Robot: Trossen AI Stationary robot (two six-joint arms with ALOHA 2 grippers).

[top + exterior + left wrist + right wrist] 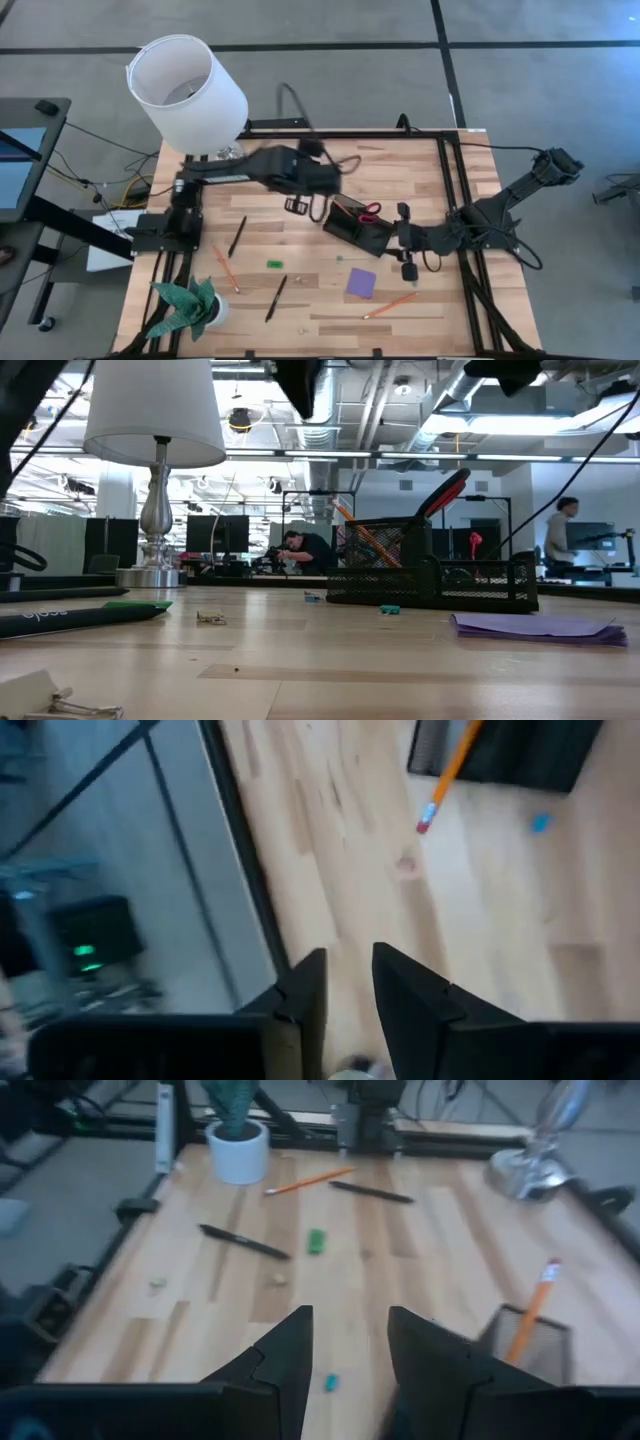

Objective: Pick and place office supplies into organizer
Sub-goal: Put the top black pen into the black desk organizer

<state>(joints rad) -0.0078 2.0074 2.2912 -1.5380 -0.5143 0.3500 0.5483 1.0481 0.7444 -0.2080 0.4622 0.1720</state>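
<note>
The black mesh organizer (355, 225) stands mid-table with red-handled scissors (370, 211) and an orange pencil (365, 540) standing in it. My left gripper (298, 205) hovers open just left of it, touching nothing; its fingers (400, 995) hold nothing between them. My right gripper (398, 243) is open at the organizer's right side and holds nothing (345, 1345). On the table lie a purple note pad (361, 282), two black pens (237, 236) (276, 297), two orange pencils (225, 268) (390, 305) and a small green piece (274, 264).
A white-shaded lamp (190, 90) stands at the far left corner and a green paper plant (190, 305) in a white pot at the near left corner. A small blue piece (388, 609) lies by the organizer. A binder clip (60, 700) lies near the low camera. People sit in the room behind.
</note>
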